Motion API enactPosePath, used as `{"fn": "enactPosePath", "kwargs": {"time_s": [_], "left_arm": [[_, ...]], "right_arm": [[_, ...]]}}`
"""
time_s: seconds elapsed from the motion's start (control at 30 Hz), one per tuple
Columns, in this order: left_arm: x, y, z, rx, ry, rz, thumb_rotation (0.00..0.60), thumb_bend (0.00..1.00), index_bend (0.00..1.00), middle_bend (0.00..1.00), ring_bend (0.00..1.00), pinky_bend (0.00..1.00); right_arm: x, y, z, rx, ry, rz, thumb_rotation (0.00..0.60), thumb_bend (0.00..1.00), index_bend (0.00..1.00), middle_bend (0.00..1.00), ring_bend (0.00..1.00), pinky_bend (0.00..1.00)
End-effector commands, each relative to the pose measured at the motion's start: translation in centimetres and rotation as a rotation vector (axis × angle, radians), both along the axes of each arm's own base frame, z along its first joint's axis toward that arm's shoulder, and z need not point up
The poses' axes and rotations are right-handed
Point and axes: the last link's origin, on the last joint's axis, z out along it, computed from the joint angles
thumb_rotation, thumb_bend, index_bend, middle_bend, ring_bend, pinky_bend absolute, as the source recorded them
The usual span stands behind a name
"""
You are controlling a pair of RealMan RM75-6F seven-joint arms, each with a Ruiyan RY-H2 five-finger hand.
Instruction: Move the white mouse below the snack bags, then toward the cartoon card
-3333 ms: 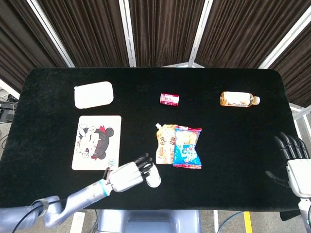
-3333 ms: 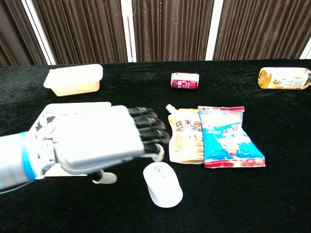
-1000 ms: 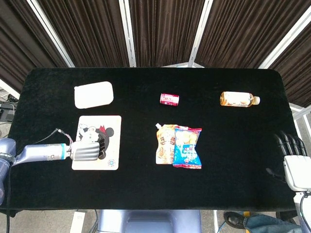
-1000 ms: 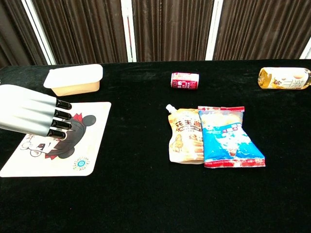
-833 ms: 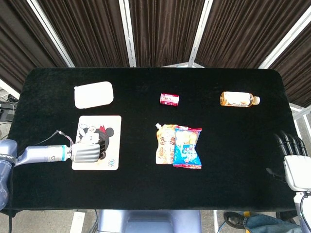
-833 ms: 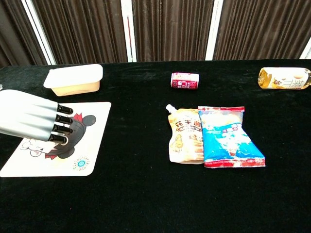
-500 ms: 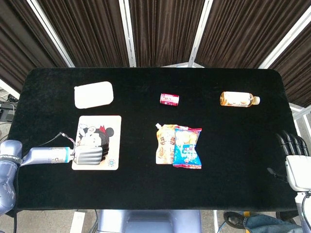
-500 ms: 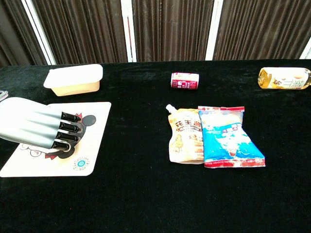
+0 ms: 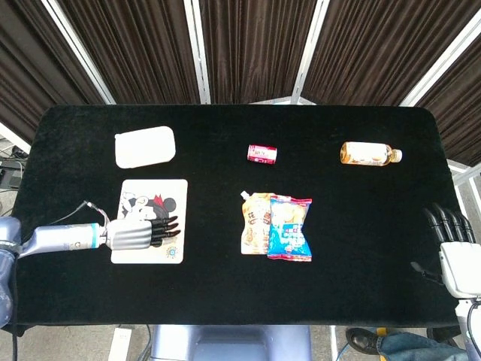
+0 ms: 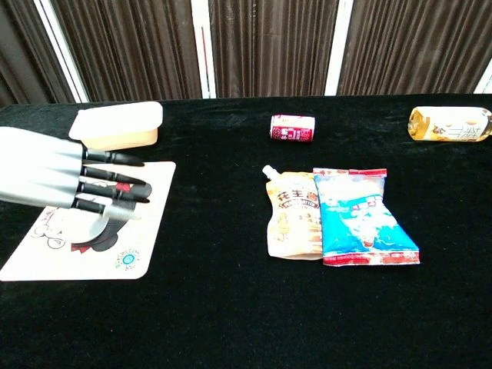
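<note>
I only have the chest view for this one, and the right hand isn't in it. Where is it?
Observer: In the head view the right hand is at the right edge of the table, fingers apart, holding nothing.
Operator: The bottle is cut off on my right side. Is it capped?
Observer: Yes. The bottle lies on its side, and its white cap points right.

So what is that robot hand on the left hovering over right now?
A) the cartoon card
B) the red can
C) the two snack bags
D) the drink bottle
A: the left hand is over the cartoon card, fingers stretched out, in both views; the snack bags lie well off to its right.
</note>
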Motion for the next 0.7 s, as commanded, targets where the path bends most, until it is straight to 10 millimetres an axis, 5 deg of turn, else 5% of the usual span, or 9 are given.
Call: {"fn": "enactPosePath", "kwargs": {"time_s": [0.03, 0.27, 0.5, 0.7], "left_arm": [[1.0, -0.4, 2.0, 0.096, -0.256, 0.088, 0.600, 0.01, 0.00, 0.00, 0.00, 0.00], [-0.5, -3.5, 5.2, 0.271, -0.880, 0.654, 0.600, 0.01, 0.00, 0.00, 0.00, 0.00], [-2.4, -10.5, 8.9, 0.442, -1.009, 1.110, 0.600, 0.01, 0.00, 0.00, 0.00, 0.00], [-4.2, -15.6, 9.8, 0.520, -1.093, 1.327, 0.600, 0.01, 0.00, 0.00, 0.00, 0.00]], "right_arm": [[0.1, 0.2, 0.1, -0.002, -0.005, 0.008, 0.600, 0.00, 0.00, 0.00, 0.00, 0.00], [0.7, 0.7, 0.6, -0.008, -0.032, 0.032, 0.600, 0.00, 0.00, 0.00, 0.00, 0.00], [1.4, 1.0, 1.1, -0.006, -0.059, 0.056, 0.600, 0.00, 0.00, 0.00, 0.00, 0.00], [1.6, 1.0, 1.2, 0.002, -0.071, 0.074, 0.600, 0.00, 0.00, 0.00, 0.00, 0.00]]}}
